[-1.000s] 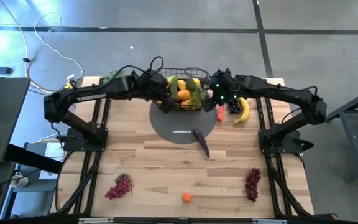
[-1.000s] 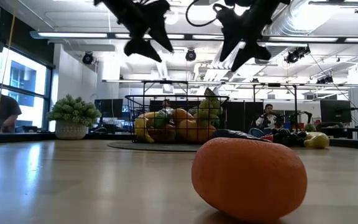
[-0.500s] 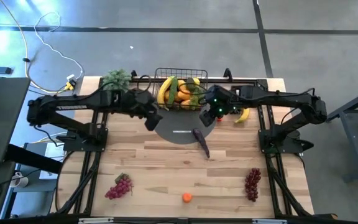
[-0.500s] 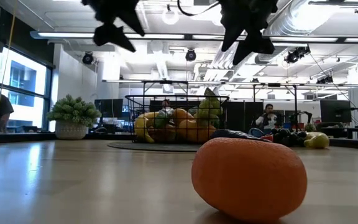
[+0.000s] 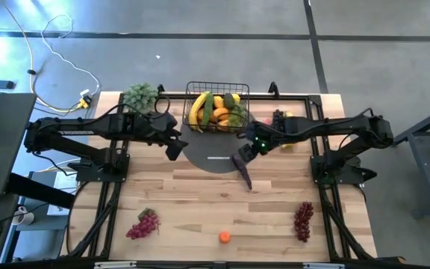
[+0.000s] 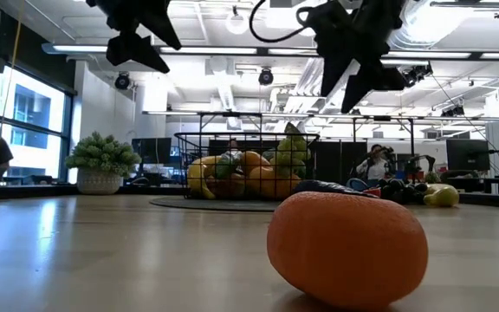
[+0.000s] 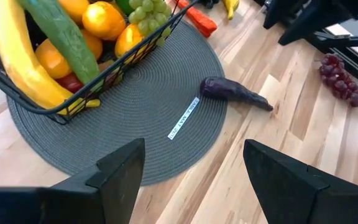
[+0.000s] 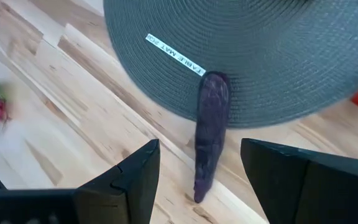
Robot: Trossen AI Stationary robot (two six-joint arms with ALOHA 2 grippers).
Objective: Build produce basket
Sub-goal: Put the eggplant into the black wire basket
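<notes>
**Hovering over the eggplant, both grippers empty**

Looking down on the table, we see the basket point(image 5: 217, 109) at the far edge, standing on the back part of a round grey mat point(image 5: 219, 155). It is packed with produce: a banana point(image 5: 196, 108), a cucumber point(image 5: 207, 102), orange mangoes point(image 5: 220, 114) and green grapes point(image 5: 235, 118).

Our right gripper point(image 5: 245, 149) hangs above the mat's right rim, close to the eggplant point(image 5: 242, 169). Its fingers are spread and hold nothing; in the right wrist view the eggplant point(image 8: 211, 129) lies between them but well below, one end on the mat point(image 8: 272, 56) and the other on the bare wood.

Our left gripper point(image 5: 175, 148) hovers off the mat's left rim, near the basket's front left corner. Its fingers are also spread and empty, and the left wrist view looks past them at the basket point(image 7: 73, 102), the mat and the eggplant point(image 7: 232, 93).

Other produce lies loose: a red chili point(image 7: 199, 20) just right of the basket, red grapes point(image 5: 144, 223) near the front left, darker grapes point(image 5: 303, 220) near the front right, and an orange fruit point(image 5: 224, 237) at the front edge, which fills the low view point(image 6: 346, 250). A leafy bush point(image 5: 140, 96) stands at the back left.
</notes>
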